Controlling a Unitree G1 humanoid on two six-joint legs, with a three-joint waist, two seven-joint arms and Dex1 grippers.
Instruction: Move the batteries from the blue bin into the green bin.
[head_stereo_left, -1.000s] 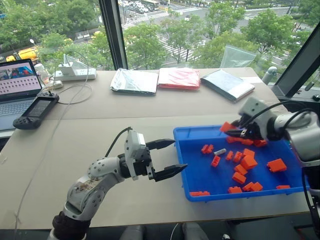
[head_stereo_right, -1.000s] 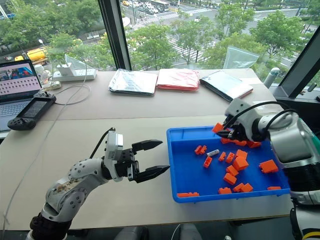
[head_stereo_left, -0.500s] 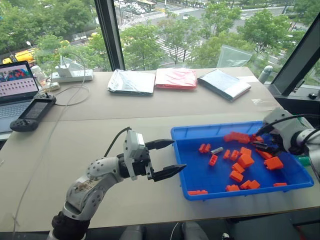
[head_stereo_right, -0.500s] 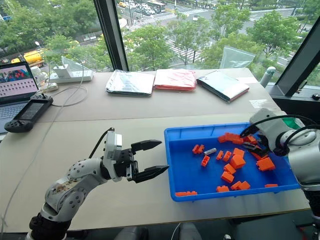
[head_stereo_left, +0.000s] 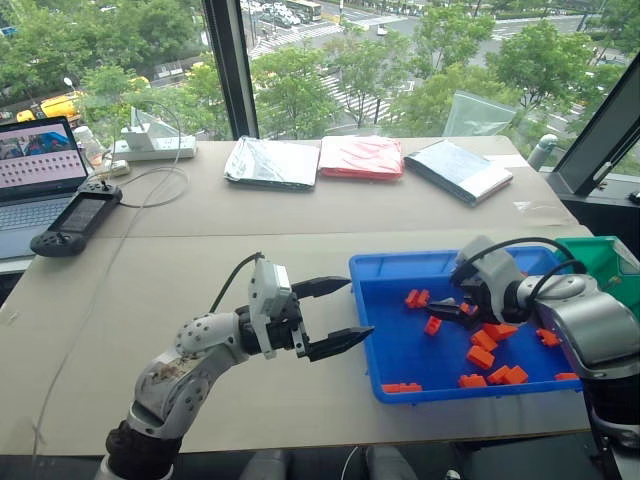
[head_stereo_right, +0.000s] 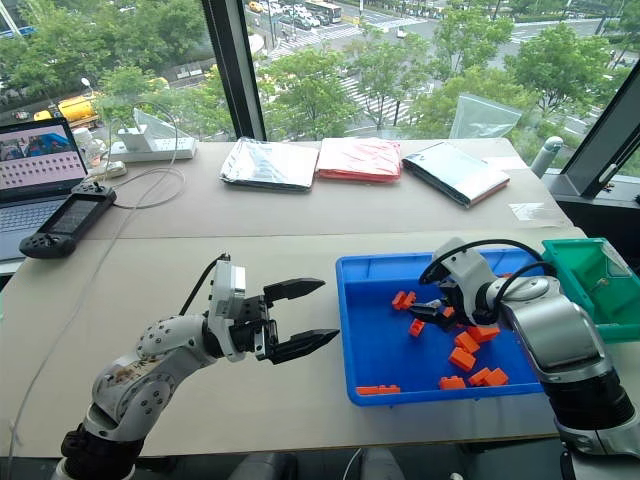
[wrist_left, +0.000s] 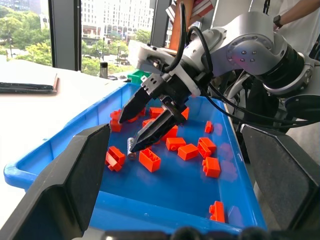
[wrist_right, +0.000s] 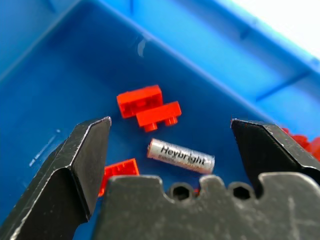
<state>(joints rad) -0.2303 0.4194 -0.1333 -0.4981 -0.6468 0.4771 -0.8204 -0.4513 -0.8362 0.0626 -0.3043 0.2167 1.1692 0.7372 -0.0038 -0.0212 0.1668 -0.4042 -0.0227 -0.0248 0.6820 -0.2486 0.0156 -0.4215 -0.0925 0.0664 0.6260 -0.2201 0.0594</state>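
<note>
Right gripper (wrist_right: 170, 150), fingers spread, hangs over a silver battery (wrist_right: 181, 156) among orange blocks (head_stereo_right: 462, 358) in the blue bin (head_stereo_right: 375, 360); green bin (head_stereo_right: 590, 290) at right frame edge.

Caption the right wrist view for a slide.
Open right hand framing a silver cylindrical battery beside orange plastic bricks in the shallow blue plastic bin.

Both eye views look forward and down from head height over the tabletop (head_stereo_left: 250, 250) toward the windows. The left wrist view looks level and close across the blue bin (wrist_left: 60, 150). The right wrist view peers steeply down into that bin's floor, very near.
</note>
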